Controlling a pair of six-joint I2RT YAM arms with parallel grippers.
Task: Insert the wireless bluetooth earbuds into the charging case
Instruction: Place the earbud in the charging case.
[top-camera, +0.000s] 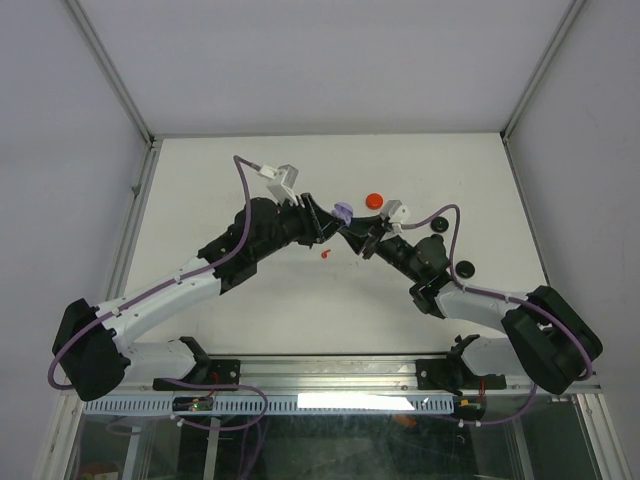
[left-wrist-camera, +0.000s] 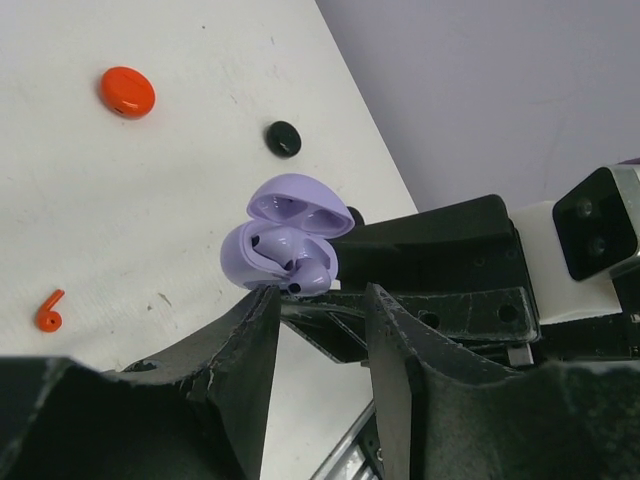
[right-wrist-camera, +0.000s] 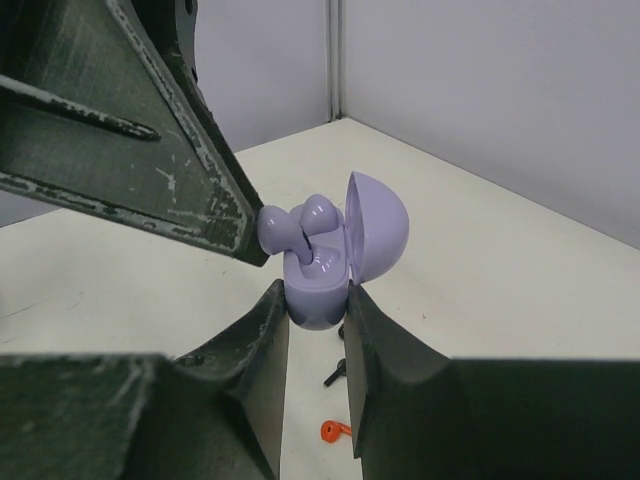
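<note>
Gripping the open case (right-wrist-camera: 376, 235), the right gripper (right-wrist-camera: 318, 300) faces the parted, empty left gripper (left-wrist-camera: 320, 295). One lavender earbud (right-wrist-camera: 300, 225) sits half-seated inside; a red earbud (left-wrist-camera: 48, 312) lies at eight o'clock.

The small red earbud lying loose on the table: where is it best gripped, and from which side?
Probably from straight above: the red earbud lies flat and low on the table. Pinch its round head from both sides, across the line of the stem; the stem looks too thin for a firm hold.
</note>
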